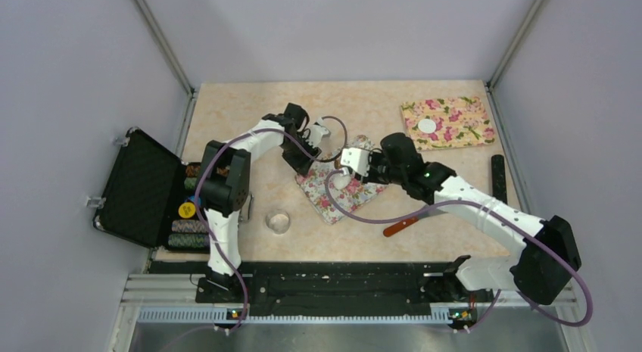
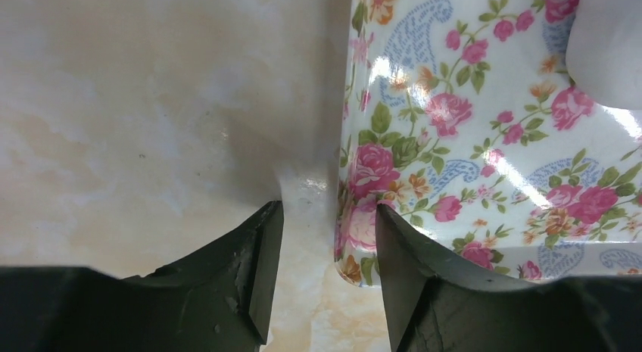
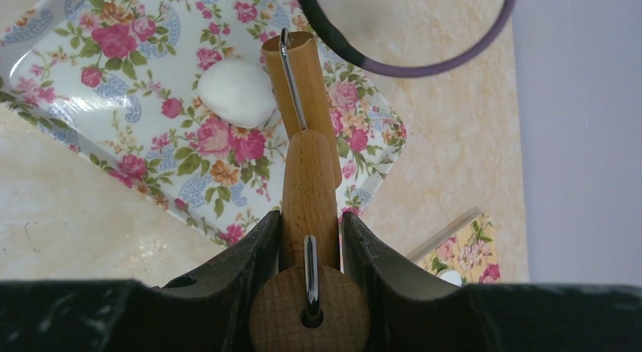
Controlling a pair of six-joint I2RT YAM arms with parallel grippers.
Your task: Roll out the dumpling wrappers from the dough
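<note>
From above, your left gripper (image 1: 303, 164) is hanging at the left corner of the centre floral mat (image 1: 333, 204). Your right gripper (image 1: 357, 169) is reaching over that mat, with the dough (image 1: 341, 182) lying just beside it. One dumpling wrapper (image 1: 428, 126) is resting on the far mat (image 1: 458, 113).

At the left wrist, your fingers (image 2: 250, 261) are standing apart, straddling the mat's edge.

At the right wrist, your fingers (image 3: 250, 253) are clamping a wooden rolling pin (image 3: 309, 193). The dough is sitting on the mat ahead, against the left side of the roller's far end.
</note>
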